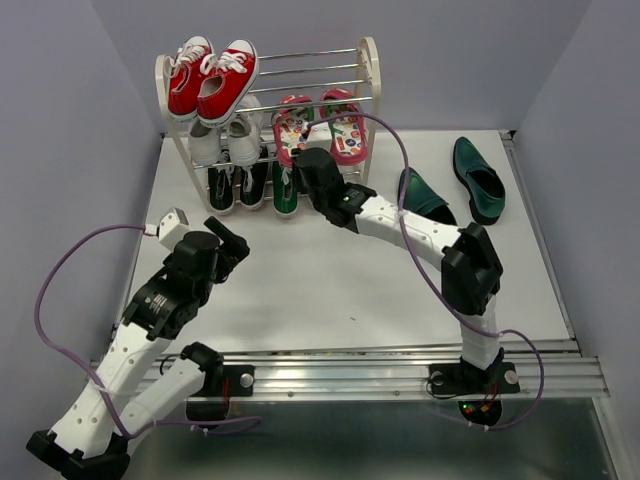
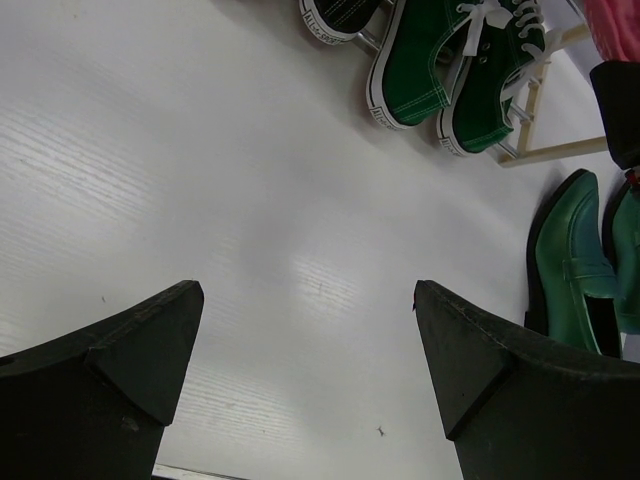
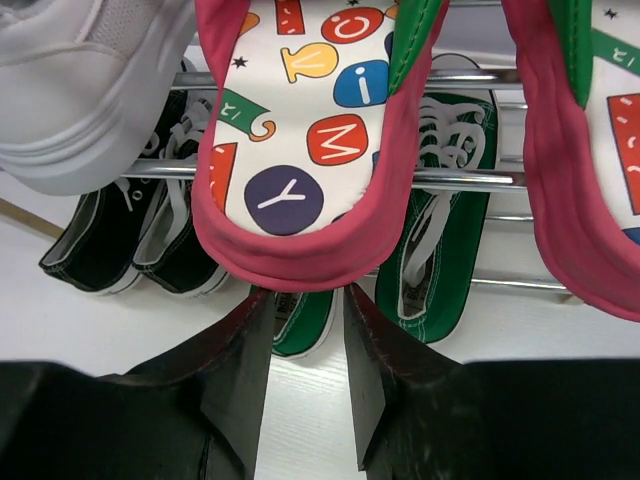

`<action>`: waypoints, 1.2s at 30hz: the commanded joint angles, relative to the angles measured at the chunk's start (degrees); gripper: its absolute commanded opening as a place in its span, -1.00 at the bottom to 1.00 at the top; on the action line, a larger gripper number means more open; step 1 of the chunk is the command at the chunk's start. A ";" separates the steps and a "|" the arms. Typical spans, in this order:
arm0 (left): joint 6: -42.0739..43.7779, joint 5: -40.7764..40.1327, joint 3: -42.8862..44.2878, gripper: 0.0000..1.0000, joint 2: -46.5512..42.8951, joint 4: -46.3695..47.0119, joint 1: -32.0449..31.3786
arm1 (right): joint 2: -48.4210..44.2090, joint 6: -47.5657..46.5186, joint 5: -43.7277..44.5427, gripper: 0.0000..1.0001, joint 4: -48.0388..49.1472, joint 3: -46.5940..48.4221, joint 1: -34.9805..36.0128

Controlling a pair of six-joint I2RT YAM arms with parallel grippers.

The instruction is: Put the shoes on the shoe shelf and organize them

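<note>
The shoe shelf (image 1: 368, 70) stands at the top centre of the overhead view, at the far edge of the white table (image 1: 330, 290). The pink-red flip-flops (image 1: 345, 132) lie side by side on the right half of its middle tier, heels hanging over the front rod. The green sneakers (image 2: 415, 60) sit on the bottom tier beneath them, heels toward the camera. The two dark green loafers (image 1: 482, 180) are off the shelf, on the table at the upper right of the overhead view, lying slightly apart from each other. Red sneakers (image 1: 210, 80) fill the left of the top tier, white sneakers (image 1: 225, 140) the left of the middle tier, black sneakers (image 1: 235, 185) the bottom left. The right gripper (image 3: 305, 300) reaches to the shelf front, just under a flip-flop heel; its fingers stand a narrow gap apart with nothing clamped between them. The left gripper (image 2: 308, 300) hangs over bare table at the left, fingers spread wide and holding nothing
</note>
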 commanded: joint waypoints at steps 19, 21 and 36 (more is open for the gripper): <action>0.43 3.33 0.32 0.98 -1.56 -0.33 0.19 | -16.57 3.76 -1.19 0.97 -8.26 -16.21 -0.08; 0.52 4.55 -0.12 0.98 -1.65 0.10 0.10 | -23.49 7.52 -1.99 1.00 -11.94 -23.41 -0.08; 3.68 15.19 -7.68 0.98 4.06 14.43 0.10 | -50.17 29.61 8.12 1.00 -45.97 -42.27 -7.51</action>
